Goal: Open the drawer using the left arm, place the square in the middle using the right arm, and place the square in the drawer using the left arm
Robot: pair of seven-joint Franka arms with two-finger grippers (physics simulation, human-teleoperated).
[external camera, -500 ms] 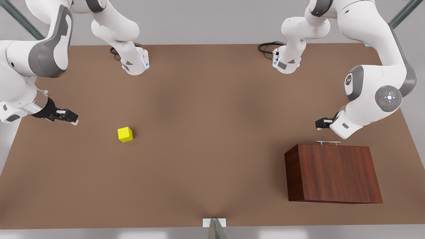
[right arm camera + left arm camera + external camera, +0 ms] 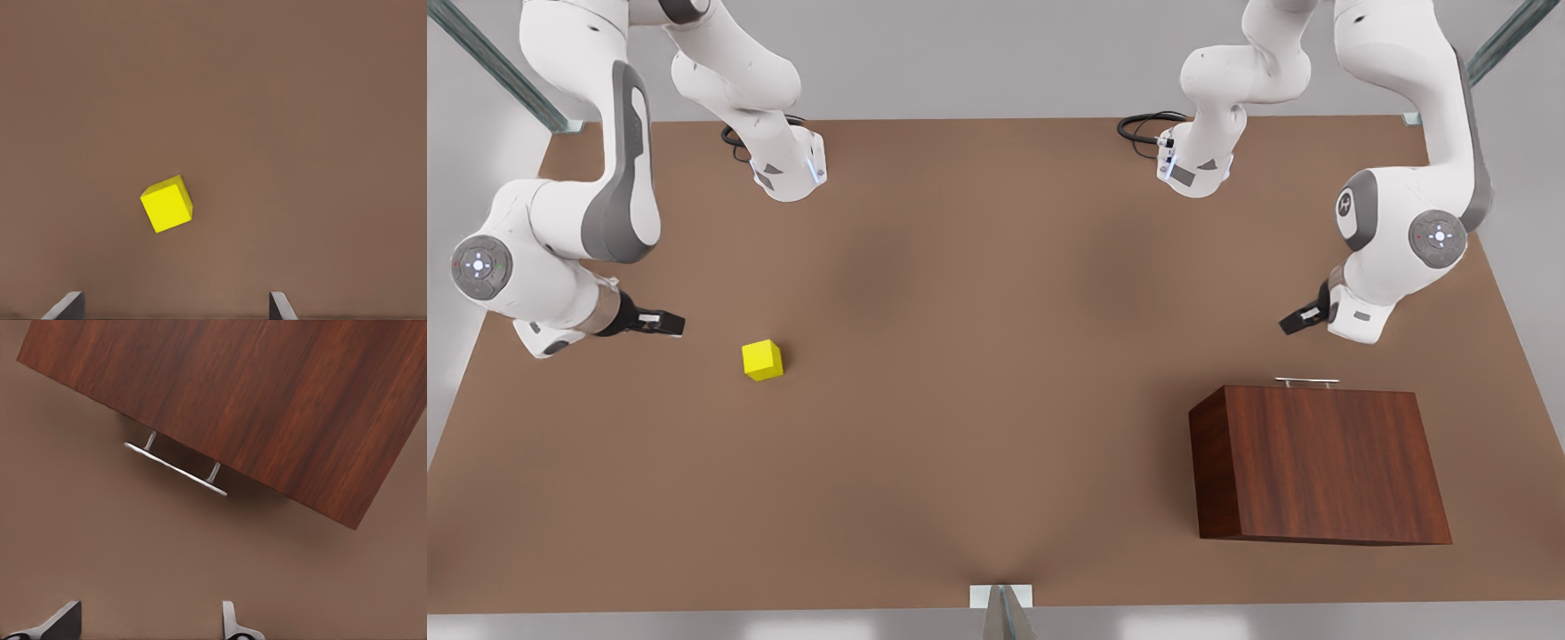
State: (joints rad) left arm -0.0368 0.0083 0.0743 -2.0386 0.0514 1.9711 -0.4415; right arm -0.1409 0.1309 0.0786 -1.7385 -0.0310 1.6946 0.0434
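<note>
While both arms hang over the brown bench (image 2: 996, 427), neither claw touches anything. Left claw (image 2: 1294, 322): at the front view's right, fingers apart, nothing between them; its two dark fingertips (image 2: 63, 623) show spread wide in the left wrist view w/ bare bench between. Just ahead of this claw stands the dark wood-grain cabinet (image 2: 1320, 462), w/ its drawer shut flush w/ the cabinet front. The silver bar handle (image 2: 1306, 382) sits on the cabinet face nearest the claw, near but apart from the fingers; in the left wrist view the handle (image 2: 175, 469) lies ahead of the fingertips on two short posts, set at a slant to the finger line, and the cabinet (image 2: 267, 407) lies beyond it.

Right claw (image 2: 669, 324): at the front view's left, fingers apart, empty; the right wrist view shows its fingertips (image 2: 67, 305) wide apart over bare bench. The yellow cube (image 2: 762, 360) rests on the bench ahead of this claw, near but not touching, well apart from the cabinet. In the right wrist view the cube (image 2: 167, 204) sits ahead of the fingertips, roughly midway between the two fingers, w/ its faces turned at an angle to the finger line. Arm bases (image 2: 787, 173) are mounted along the far bench edge.
</note>
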